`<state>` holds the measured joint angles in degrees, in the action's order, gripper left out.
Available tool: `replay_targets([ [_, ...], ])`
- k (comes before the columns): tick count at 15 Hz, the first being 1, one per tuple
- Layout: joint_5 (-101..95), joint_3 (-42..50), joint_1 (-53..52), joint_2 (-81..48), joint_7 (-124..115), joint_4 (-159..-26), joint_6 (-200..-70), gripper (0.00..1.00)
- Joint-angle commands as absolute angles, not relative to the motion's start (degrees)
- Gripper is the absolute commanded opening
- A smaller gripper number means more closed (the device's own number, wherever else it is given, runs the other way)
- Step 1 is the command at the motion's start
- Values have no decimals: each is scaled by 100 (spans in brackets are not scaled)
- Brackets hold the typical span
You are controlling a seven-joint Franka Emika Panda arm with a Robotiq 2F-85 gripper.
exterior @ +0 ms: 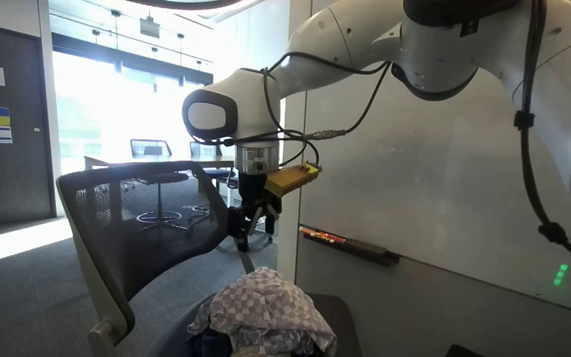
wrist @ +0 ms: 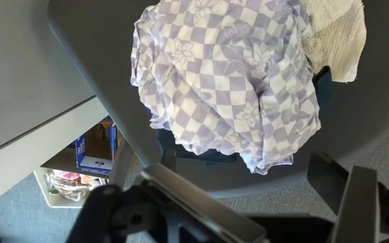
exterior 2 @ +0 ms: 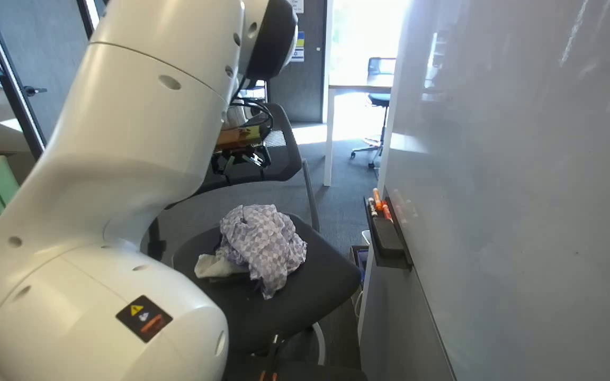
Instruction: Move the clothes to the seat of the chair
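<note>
the grey chair [exterior: 139, 253] comes first, its mesh back standing up at the left like a backstop, handy, i would say, for soft things heaped in front of it. low down next to that, dark navy cloth [exterior: 212, 343] shows from under the pile; lying undermost, it probably gives the heap some of its height. the cream cloth [exterior 2: 220, 266] pokes out at the heap's side, perhaps only because the piece above does not reach far enough to cover it.

over the pile hangs the gripper [exterior: 256, 234], its fingers [wrist: 203, 200] spread wide with nothing between them, a stance that suits dropping cloth from above or leaving it be. its gap from the chair's back is hard to judge, since the two overlap in an exterior view. beneath, the checked cloth [wrist: 228, 77] lies crumpled on top, slumped as thin fabric will.

all three rest on the seat [exterior 2: 310, 312], with bare margin toward the right, so sliding off seems unlikely; the placing looks done to me. further right, a tray [exterior 2: 392, 262] keeps orange markers [exterior 2: 377, 199] at the whiteboard [exterior: 439, 178]. in an exterior view the arm [exterior: 434, 59] reaches over from the right, likely why the chair's back faces away from it.
</note>
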<state>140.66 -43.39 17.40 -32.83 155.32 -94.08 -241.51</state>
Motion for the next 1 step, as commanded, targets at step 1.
replay_targets([
  [1, 14424, -3528, 1023, -2587, 15702, -9395, -24295, 100],
])
